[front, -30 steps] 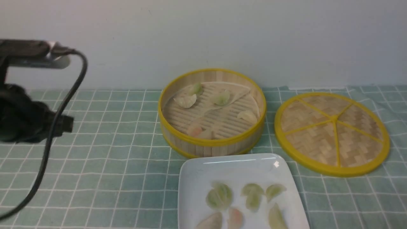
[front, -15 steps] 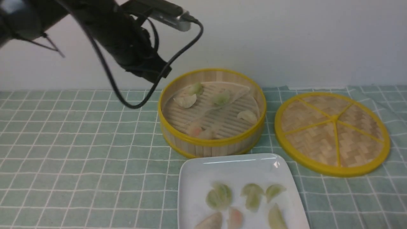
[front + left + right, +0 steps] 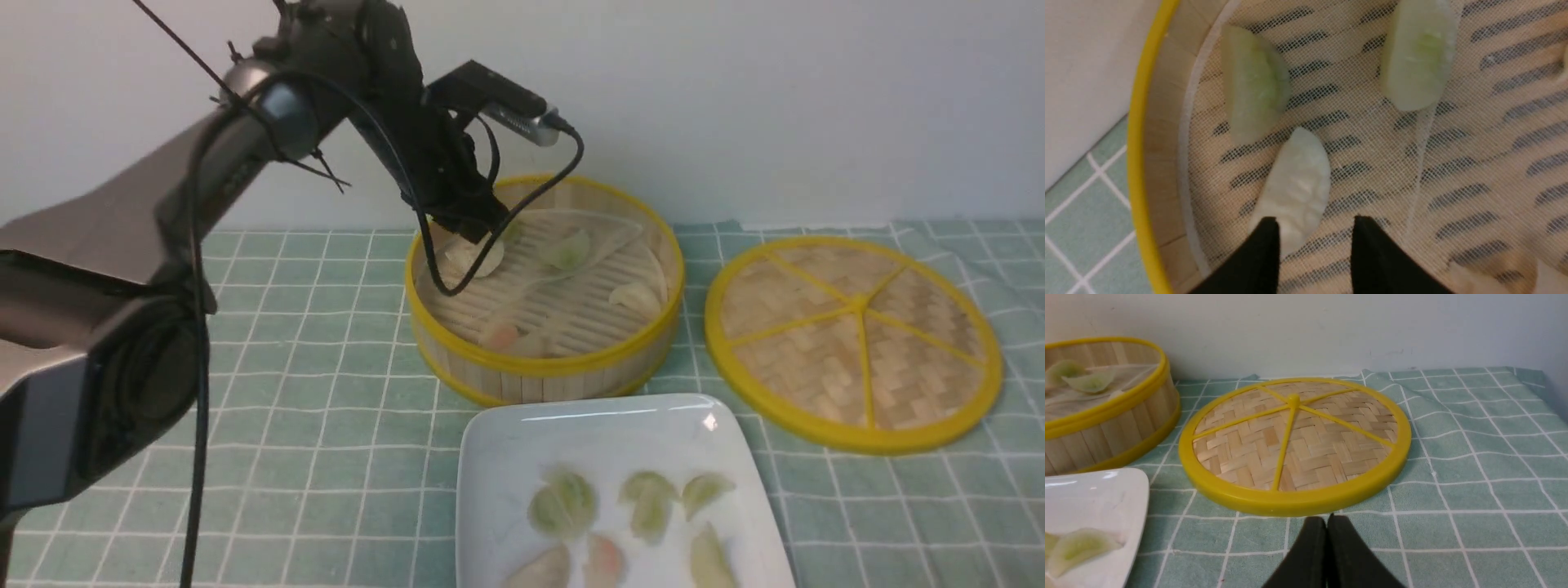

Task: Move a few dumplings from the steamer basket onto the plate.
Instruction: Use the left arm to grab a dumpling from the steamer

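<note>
The steamer basket (image 3: 543, 363) holds several dumplings on its liner. My left gripper (image 3: 472, 227) hangs inside the basket at its back left, open (image 3: 1314, 222). A whitish dumpling (image 3: 1296, 188) lies on the liner below the fingertips; both fingers stand clear of it. Two green dumplings (image 3: 1253, 81) (image 3: 1419, 53) lie just beyond. The white plate (image 3: 588, 416) in front carries several dumplings (image 3: 563, 502). My right gripper (image 3: 1326, 518) is shut and empty, low over the cloth.
The flat woven lid (image 3: 853, 339) lies right of the basket, just ahead of my right gripper in the right wrist view (image 3: 1294, 445). A green checked cloth (image 3: 286, 392) covers the table. A pale wall (image 3: 735, 98) stands right behind the basket.
My left arm has swung in from the far left, up and over, and come down into the back left of the steamer basket. The dumplings have not moved.
</note>
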Controlling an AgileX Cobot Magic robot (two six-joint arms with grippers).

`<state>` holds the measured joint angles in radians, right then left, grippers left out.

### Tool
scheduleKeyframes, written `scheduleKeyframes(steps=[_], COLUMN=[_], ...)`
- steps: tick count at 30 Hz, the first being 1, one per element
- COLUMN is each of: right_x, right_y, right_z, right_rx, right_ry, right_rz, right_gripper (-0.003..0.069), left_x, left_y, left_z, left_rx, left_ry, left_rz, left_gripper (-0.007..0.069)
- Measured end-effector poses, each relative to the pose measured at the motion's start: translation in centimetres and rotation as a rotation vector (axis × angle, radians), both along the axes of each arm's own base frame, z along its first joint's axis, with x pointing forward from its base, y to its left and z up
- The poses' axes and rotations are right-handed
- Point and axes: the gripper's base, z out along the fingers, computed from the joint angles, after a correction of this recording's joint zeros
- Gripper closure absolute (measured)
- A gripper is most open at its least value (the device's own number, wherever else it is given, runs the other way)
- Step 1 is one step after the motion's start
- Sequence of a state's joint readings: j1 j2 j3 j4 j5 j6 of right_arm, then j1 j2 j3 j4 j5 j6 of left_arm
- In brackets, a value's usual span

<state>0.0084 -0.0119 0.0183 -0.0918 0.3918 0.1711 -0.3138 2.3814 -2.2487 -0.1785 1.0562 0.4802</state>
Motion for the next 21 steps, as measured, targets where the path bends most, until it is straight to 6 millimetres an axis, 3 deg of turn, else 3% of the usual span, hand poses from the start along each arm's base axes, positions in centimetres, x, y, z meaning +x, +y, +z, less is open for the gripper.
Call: scheduleKeyframes(steps=[2, 7, 12, 17, 19, 21], right_x=[0.0, 0.0, 0.0, 0.0, 0.0, 0.0], right_y=[0.0, 0.0, 0.0, 0.0, 0.0, 0.0], right_z=[0.0, 0.0, 0.0, 0.0, 0.0, 0.0], right_rx=[0.000, 0.000, 0.000, 0.000, 0.000, 0.000], right_ry=[0.000, 0.000, 0.000, 0.000, 0.000, 0.000], right_rz=[0.000, 0.000, 0.000, 0.000, 0.000, 0.000], right_gripper=[0.0673, 0.0673, 0.0673, 0.0673, 0.0673, 0.0673], left_x=[0.4, 1.1, 1.5, 1.6, 1.6, 1.5], left_y=[-0.5, -1.3, -1.4, -1.4, -1.4, -1.5], left_z=[-1.4, -3.6, -5.1, -5.5, -5.5, -5.5], left_rx=[0.017, 0.037, 0.057, 0.067, 0.063, 0.052], left_ry=[-0.016, -0.048, -0.056, -0.059, -0.050, -0.037], left_rz=[-0.015, -0.029, -0.032, -0.030, -0.018, 0.013], left_gripper=[0.0281, 0.0143, 0.0119, 0.0177, 0.0245, 0.0361])
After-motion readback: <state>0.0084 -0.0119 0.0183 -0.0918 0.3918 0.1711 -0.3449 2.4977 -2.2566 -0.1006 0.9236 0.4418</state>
